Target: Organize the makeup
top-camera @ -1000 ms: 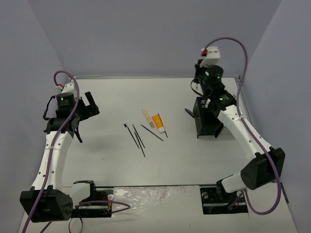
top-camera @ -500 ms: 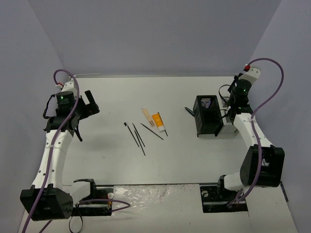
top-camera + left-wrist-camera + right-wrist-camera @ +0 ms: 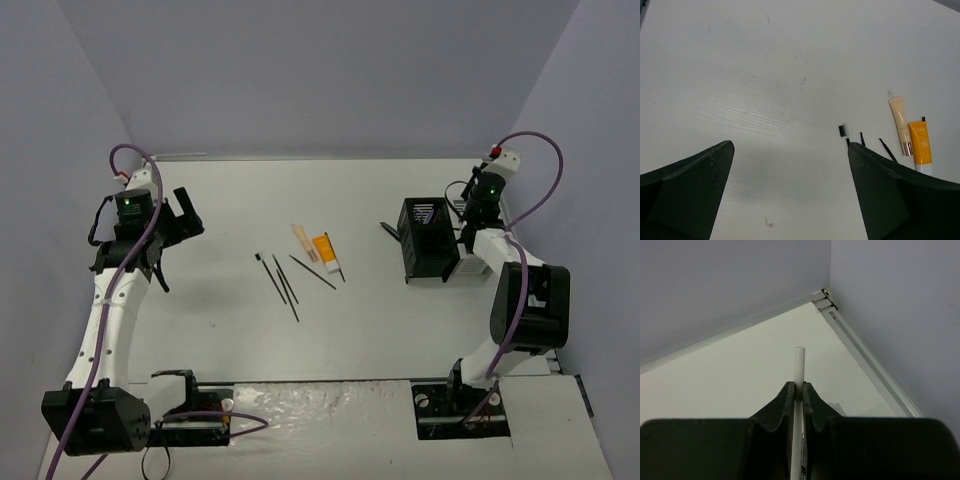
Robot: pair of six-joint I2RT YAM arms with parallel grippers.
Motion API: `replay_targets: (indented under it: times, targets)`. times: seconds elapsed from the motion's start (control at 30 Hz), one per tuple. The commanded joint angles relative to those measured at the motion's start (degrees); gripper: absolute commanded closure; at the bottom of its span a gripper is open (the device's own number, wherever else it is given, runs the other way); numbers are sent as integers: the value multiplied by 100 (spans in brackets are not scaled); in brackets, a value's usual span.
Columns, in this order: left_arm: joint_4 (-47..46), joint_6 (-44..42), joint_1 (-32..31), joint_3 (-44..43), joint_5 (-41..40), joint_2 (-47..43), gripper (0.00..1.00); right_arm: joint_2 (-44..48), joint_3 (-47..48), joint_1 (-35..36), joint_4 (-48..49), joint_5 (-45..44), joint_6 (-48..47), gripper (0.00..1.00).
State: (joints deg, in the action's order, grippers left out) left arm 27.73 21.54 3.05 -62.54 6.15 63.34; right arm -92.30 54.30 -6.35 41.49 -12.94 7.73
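The makeup lies mid-table: a beige tube (image 3: 300,239), an orange-and-white tube (image 3: 324,250), thin black pencils (image 3: 284,280) and a small black brush (image 3: 261,257). The left wrist view shows the beige tube (image 3: 901,125), the orange tube (image 3: 921,150) and the brush head (image 3: 843,130). My left gripper (image 3: 186,213) is open and empty, left of the items (image 3: 790,145). My right gripper (image 3: 478,196) stands behind the black mesh holder (image 3: 428,240), pointing nearly level, shut (image 3: 799,385) on a slim white stick (image 3: 799,362). No lavender tool shows.
A white compartment (image 3: 470,263) sits against the holder's right side. A short black item (image 3: 388,230) lies by the holder's left side. The side walls stand close to both arms, and the table's back right corner (image 3: 824,297) is near my right gripper.
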Motion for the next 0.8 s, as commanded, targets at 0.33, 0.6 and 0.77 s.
replay_targets:
  times: [0.33, 0.6, 0.77]
  targets:
    - [-283, 170, 67, -182, 187, 23, 3, 609, -541, 31, 684, 371, 347, 61]
    - [-259, 219, 65, -205, 271, 29, 3, 1726, 392, 278, -1509, 1529, 218, 43]
    - [-257, 237, 64, -197, 320, 29, 3, 1668, 1182, 1434, -3400, 1953, -535, 38]
